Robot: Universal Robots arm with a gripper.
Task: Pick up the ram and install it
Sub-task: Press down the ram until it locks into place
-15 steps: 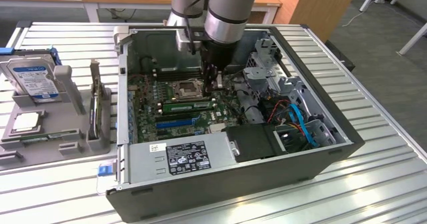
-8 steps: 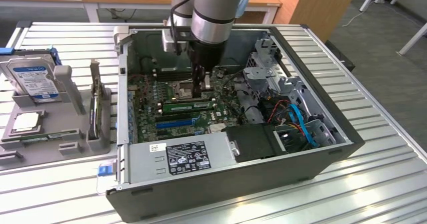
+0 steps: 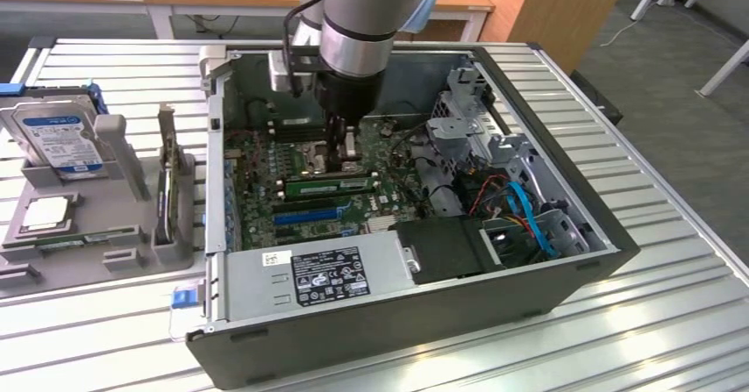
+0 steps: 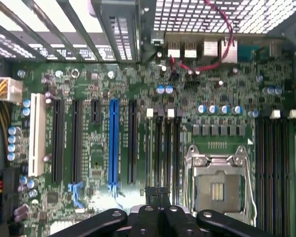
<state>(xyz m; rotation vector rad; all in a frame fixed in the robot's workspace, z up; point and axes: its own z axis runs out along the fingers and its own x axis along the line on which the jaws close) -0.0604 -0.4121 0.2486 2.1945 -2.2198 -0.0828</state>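
The ribbed metal bench point(image 3: 655, 260) carries an open computer case point(image 3: 550, 278). The gripper point(image 3: 347, 166), clenched with nothing visibly held, presses the ram point(image 3: 331, 182) at mid-motherboard point(image 4: 227, 118); contact is obscured.

1 PC case point(image 3: 410, 322), 1 ram stick point(image 3: 331, 181), 1 hard drive point(image 3: 61, 142), 1 processor chip point(image 3: 45, 213), 1 claw point(image 3: 346, 157)

The arm point(image 3: 357, 24) is cut off by the exterior view's upper edge. It hides part of the motherboard point(image 3: 307, 201) behind it. The hard drive point(image 3: 59, 138) label's print is too small to read.
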